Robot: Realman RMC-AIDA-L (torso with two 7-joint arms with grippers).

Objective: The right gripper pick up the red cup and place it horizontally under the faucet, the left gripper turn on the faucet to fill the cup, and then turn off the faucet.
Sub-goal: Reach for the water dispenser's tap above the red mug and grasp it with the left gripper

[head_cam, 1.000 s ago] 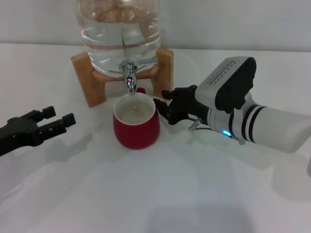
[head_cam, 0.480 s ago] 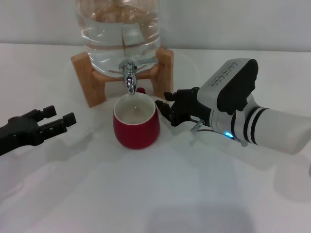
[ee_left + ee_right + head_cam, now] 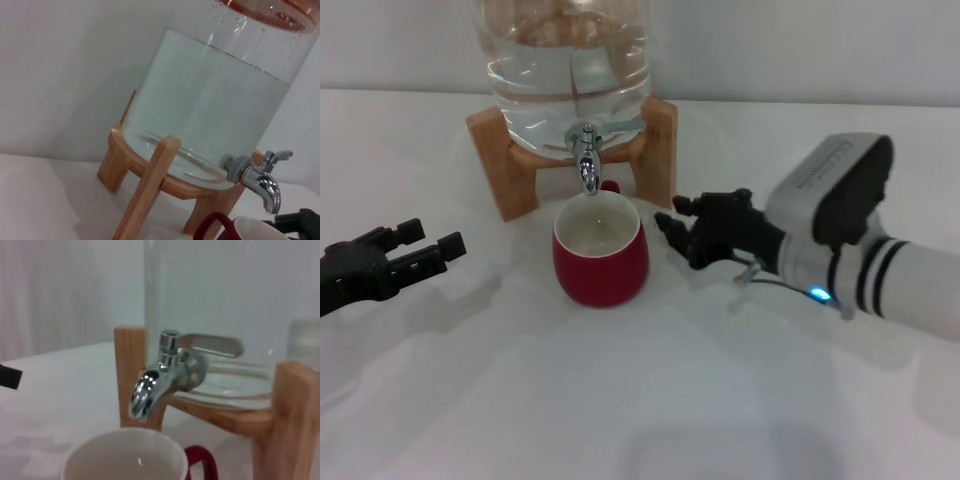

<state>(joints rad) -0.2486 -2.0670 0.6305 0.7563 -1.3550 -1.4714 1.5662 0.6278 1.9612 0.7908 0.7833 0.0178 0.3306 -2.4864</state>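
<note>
the red cup [image 3: 601, 251] stands upright at centre frame, mouth directly beneath the spout of the faucet [image 3: 586, 160], so any flow should land inside; it appears dry within, though the view is not conclusive. the right gripper [image 3: 682, 231] sits just right of the cup, fingers spread and clear of it, consistent with a completed placement. the left gripper [image 3: 428, 243] rests at the left edge, well apart from the tap, fingers parted with nothing between them. lever untouched; the opening step falls to the left arm
</note>
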